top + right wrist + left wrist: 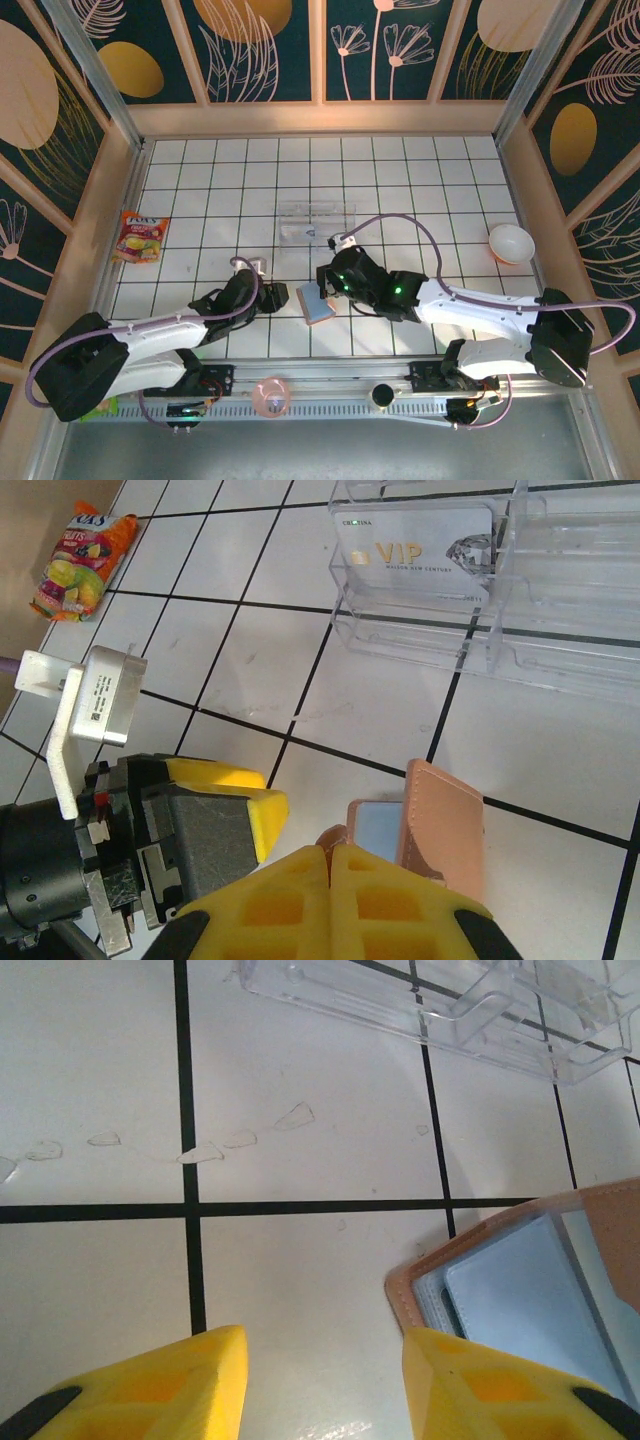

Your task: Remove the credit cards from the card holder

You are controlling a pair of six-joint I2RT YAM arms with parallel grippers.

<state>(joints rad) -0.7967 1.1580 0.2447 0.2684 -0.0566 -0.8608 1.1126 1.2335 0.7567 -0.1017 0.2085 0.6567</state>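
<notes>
**Two arms low at mid-table**

The left gripper (320, 1385) stands part-open and empty beside the open card holder (530, 1290); the right gripper (328, 875) is closed at its edge. A whitish credit card (415, 550) lies in the clear tray (315, 222) beyond, on white gridded tiles (200, 180) within leaf-patterned walls (260, 50).

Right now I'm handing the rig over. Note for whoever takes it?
Left pincer: open, empty, just beside the wallet.
Right pincer: shut, tips at the wallet's edge; whether it pinches the edge, cannot tell.
Wallet: partly open, on the near side of the tray.
Done: white VIP card lies in the tray.
Left: check the wallet for another card and pull it out if there is one.
</notes>
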